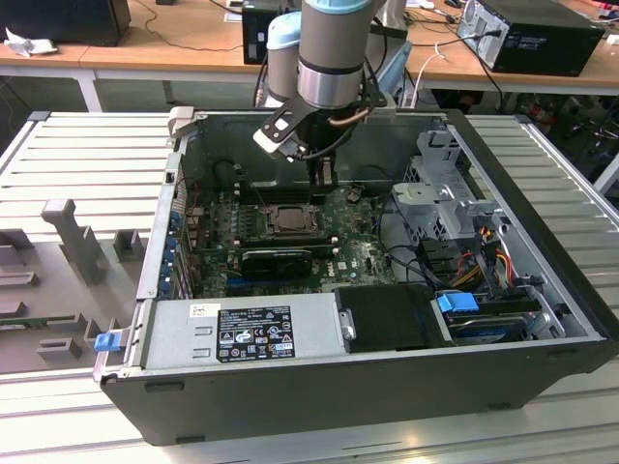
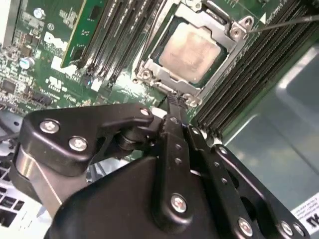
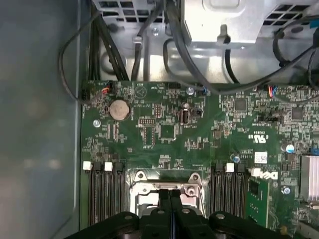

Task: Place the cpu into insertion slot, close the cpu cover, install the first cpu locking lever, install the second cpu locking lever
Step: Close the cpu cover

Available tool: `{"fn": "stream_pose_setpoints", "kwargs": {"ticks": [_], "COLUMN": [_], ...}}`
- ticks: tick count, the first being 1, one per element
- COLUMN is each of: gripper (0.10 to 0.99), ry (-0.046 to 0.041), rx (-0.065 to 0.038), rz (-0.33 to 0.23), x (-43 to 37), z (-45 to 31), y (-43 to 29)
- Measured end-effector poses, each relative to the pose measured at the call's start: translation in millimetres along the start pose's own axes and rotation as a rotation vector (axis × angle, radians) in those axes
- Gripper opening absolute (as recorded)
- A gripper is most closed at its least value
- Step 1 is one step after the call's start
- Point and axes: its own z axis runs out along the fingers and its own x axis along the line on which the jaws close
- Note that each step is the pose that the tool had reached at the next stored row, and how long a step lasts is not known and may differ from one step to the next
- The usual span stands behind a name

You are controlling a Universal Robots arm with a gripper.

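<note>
I see the gripper (image 2: pixel 174 99) with fingers pressed together, tips at the edge of the cover (image 2: pixel 227 62). They pinch nothing. The cpu (image 2: pixel 189 47) lies in the slot (image 2: pixel 143 74) under the lowered cover. The case (image 1: pixel 387 387) holds the board (image 3: pixel 164 129).

The cpu (image 2: pixel 189 50) lies within the cpu cover (image 2: pixel 228 59), memory slots (image 2: pixel 118 37) on both sides.
</note>
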Motion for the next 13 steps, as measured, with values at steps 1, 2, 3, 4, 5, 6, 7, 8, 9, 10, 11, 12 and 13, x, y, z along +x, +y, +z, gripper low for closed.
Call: {"fn": "stream_pose_setpoints", "kwargs": {"ticks": [1,2,3,4,5,6,7,8,9,10,11,12,13], "gripper": [0.106,0.106,0.106,0.106,0.106,0.106,0.106,0.106,0.106,0.106,0.106,0.106,0.106], "ry": [0.0000,0.0006,0.0007,0.0007,0.0006,0.0008,0.0007,0.0004,0.0005,0.0007,0.0008,0.0008,0.0008], "rx": [0.000,0.000,-0.001,-0.001,-0.001,-0.001,-0.001,-0.001,-0.001,-0.001,-0.001,-0.001,-0.001], "rz": [0.000,-0.001,-0.002,-0.002,-0.002,-0.002,-0.002,-0.002,-0.002,-0.002,-0.002,-0.002,-0.002], "x": [0.0,0.0,0.1,0.1,0.1,0.5,0.7,0.7,0.7,0.7,0.8,0.8,0.8], "z": [2.6,5.7,7.3,7.9,8.2,9.1,9.6,9.7,9.8,9.9,10.0,9.9,9.9], "y": [-0.9,-6.1,-13.0,-16.8,-19.5,-25.1,-28.9,-29.5,-30.8,-31.8,-32.7,-34.1,-34.8]}}
